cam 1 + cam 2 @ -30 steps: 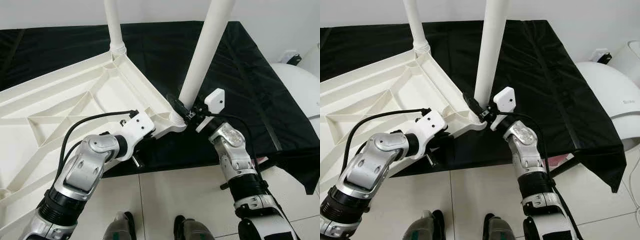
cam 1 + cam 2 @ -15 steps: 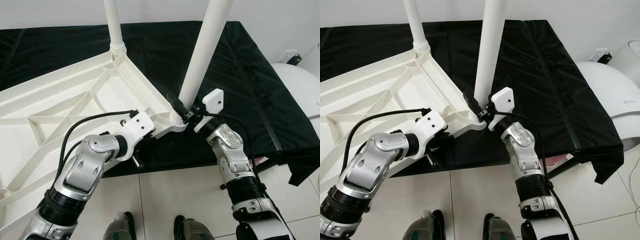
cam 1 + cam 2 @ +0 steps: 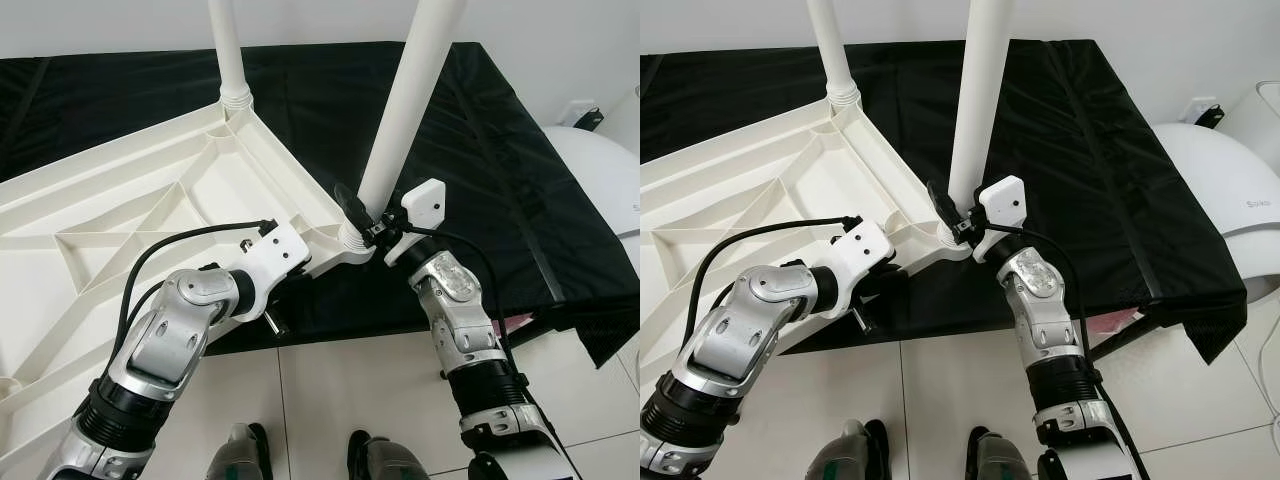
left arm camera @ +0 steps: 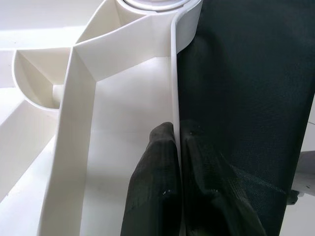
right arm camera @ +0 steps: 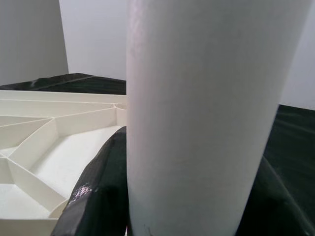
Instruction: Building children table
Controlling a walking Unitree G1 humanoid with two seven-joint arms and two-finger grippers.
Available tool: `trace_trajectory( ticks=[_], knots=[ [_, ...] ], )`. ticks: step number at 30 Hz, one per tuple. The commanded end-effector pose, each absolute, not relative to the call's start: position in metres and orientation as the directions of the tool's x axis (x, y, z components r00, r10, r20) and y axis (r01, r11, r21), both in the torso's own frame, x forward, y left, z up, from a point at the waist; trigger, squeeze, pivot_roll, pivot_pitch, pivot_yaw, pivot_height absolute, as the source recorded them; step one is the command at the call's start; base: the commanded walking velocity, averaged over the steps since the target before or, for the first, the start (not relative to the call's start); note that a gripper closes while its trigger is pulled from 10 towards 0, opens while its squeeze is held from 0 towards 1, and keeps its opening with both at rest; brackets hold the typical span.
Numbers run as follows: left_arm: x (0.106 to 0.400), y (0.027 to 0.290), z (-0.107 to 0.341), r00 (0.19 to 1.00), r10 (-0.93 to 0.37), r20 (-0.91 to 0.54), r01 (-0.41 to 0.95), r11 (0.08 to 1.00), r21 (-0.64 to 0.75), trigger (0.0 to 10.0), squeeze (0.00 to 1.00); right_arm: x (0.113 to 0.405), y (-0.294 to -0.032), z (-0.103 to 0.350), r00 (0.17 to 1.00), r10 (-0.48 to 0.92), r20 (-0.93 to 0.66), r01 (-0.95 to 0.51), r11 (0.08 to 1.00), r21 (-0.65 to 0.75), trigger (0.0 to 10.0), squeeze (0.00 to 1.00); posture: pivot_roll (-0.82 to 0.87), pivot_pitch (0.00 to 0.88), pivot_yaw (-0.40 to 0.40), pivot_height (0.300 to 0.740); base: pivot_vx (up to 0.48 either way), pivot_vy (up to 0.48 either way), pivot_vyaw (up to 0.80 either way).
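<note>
The white children's tabletop point(image 3: 150, 215) lies upside down on a black-covered table, its ribbed underside facing up. Two white legs stand in its corner sockets: a far leg point(image 3: 228, 50) and a near leg point(image 3: 405, 110). My right gripper point(image 3: 365, 215) is shut on the near leg just above its socket; in the right wrist view the black fingers point(image 5: 98, 187) hug both sides of the leg point(image 5: 197, 98). My left gripper point(image 4: 176, 142) is shut on the tabletop's thin front rim point(image 4: 173, 73), close to the near corner socket.
The black cloth point(image 3: 500, 150) covers the table and droops off its right corner. A white rounded appliance point(image 3: 600, 170) stands to the right. The tabletop's near corner lies inside the table edge, which is above the tiled floor, where my feet point(image 3: 300, 455) stand.
My right forearm has swung a little to the left while its gripper stays on the near leg. The cloth's hanging corner at the right has shifted. The left arm has not moved.
</note>
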State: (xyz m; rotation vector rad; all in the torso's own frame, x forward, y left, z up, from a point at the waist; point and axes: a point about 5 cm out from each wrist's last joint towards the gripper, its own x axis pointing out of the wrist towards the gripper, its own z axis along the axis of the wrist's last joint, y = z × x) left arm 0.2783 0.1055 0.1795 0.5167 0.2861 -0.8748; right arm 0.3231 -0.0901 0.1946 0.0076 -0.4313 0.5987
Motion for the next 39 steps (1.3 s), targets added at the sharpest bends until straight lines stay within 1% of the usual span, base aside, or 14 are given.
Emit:
trace_trajectory(
  ticks=[1,19,27,32,39],
  knots=[
    [0.2790,0.1010,0.1768,0.633,-0.637,-0.440,0.773,0.549,0.318,10.0,0.00,0.3190,-0.0816,0.1801,0.748,0.569,0.341,-0.575,0.813,-0.095,10.0,0.00,-0.06,0.199,-0.025,0.740,0.000,0.000,0.00],
    [0.2799,0.0980,0.1770,0.628,-0.644,-0.436,0.777,0.542,0.319,10.0,0.00,0.3138,-0.0782,0.1773,0.780,0.522,0.345,-0.531,0.844,-0.077,10.0,0.00,-0.07,0.178,-0.025,0.740,0.000,0.000,0.00],
    [0.2799,0.0974,0.1772,0.625,-0.647,-0.436,0.780,0.539,0.318,10.0,0.00,0.3135,-0.0772,0.1803,0.805,0.476,0.355,-0.486,0.872,-0.067,10.0,0.00,-0.07,0.184,-0.024,0.740,0.000,0.000,0.00],
    [0.2797,0.0978,0.1772,0.628,-0.645,-0.436,0.778,0.543,0.316,10.0,0.00,0.3154,-0.0792,0.1805,0.845,0.410,0.344,-0.414,0.908,-0.066,10.0,0.00,-0.07,0.187,-0.025,0.740,0.000,0.000,0.00],
    [0.2798,0.0980,0.1772,0.629,-0.643,-0.436,0.776,0.545,0.317,10.0,0.00,0.3158,-0.0800,0.1800,0.866,0.367,0.339,-0.369,0.927,-0.061,10.0,0.00,-0.07,0.188,-0.026,0.740,0.000,0.000,0.00]
  ],
)
